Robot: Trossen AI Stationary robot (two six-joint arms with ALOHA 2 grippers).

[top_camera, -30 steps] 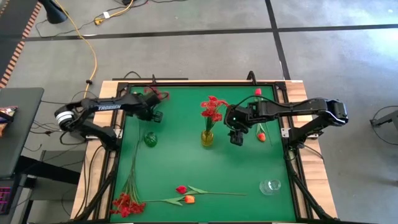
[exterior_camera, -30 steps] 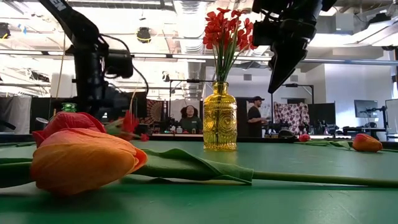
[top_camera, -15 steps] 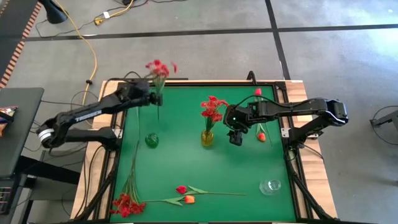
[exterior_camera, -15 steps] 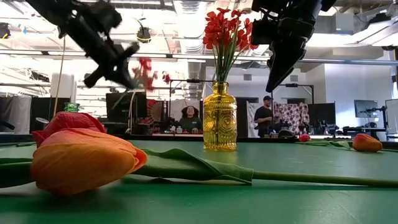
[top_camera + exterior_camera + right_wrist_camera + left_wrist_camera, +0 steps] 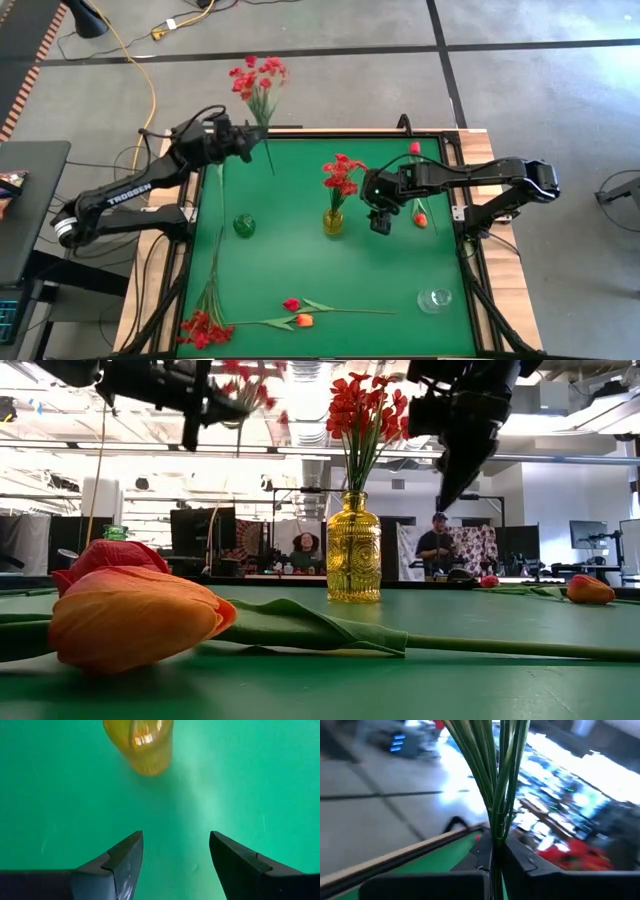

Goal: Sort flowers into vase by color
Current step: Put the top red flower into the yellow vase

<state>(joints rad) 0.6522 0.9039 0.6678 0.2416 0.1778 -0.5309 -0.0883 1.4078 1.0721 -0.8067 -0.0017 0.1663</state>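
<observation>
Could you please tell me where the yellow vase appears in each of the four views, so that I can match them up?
High view: the yellow vase stands mid-table, just left of the right hand.
Low view: the vase is at centre, holding red blossoms.
Left wrist view: not in it.
Right wrist view: the vase is at the top edge, beyond the open fingers.
Shared landmark: the green table.

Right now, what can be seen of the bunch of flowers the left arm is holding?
The bunch of small red blossoms sits on several thin green stems gathered together, artificial-looking. The left tool is shut on the stems low down, lifting the bunch clear of the green table near its far left corner. In the high view the blossoms lean out past the table's far edge. Nothing else touches it.
</observation>
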